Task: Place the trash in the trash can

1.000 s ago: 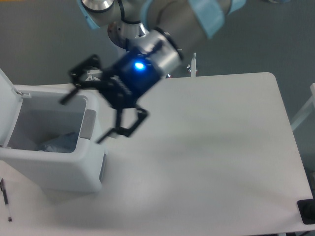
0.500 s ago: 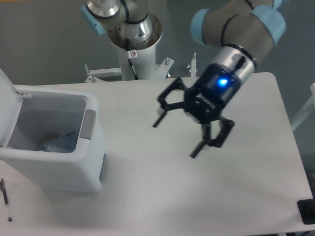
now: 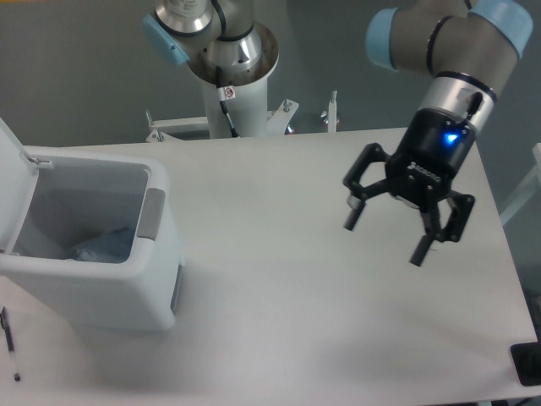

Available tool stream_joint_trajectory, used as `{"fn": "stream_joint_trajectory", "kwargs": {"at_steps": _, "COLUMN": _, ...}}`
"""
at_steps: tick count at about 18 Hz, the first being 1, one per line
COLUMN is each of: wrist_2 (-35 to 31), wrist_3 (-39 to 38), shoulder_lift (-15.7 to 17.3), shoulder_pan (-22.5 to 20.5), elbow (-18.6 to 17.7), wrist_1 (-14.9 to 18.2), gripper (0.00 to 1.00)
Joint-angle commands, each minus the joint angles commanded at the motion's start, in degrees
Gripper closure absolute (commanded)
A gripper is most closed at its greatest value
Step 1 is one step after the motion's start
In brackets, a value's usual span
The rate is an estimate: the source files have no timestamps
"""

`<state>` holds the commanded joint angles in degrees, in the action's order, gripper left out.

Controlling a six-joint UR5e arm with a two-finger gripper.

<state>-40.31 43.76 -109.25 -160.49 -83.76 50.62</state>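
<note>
Empty gripper over the desk's right side

The gripper (image 3: pixel 385 236) hangs spread wide, holding nothing, well apart from the trash can (image 3: pixel 93 279). With the lid up, bluish trash (image 3: pixel 103 245) lies inside; the job looks nearly done.

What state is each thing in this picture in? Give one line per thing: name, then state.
Gripper: open, empty, above the table's right part.
Bin: lid up, open.
Trash: lying inside the bin; single items cannot be told apart.
Pen: lying flat on the table by the bin.
Table: bare under the gripper.
</note>
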Motion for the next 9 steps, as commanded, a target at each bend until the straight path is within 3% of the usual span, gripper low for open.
{"fn": "stream_joint_trajectory", "kwargs": {"at_steps": 5, "wrist_2": -15.6, "wrist_3": 4.0, "shoulder_lift": -1.8, "shoulder_pan": 0.1, "elbow": 0.5, "wrist_1": 0.8, "gripper": 0.0}}
{"fn": "stream_joint_trajectory", "kwargs": {"at_steps": 9, "wrist_2": -28.0, "wrist_3": 16.6, "shoulder_lift": -3.5, "shoulder_pan": 0.3, "elbow": 0.2, "wrist_1": 3.9, "gripper": 0.0}}
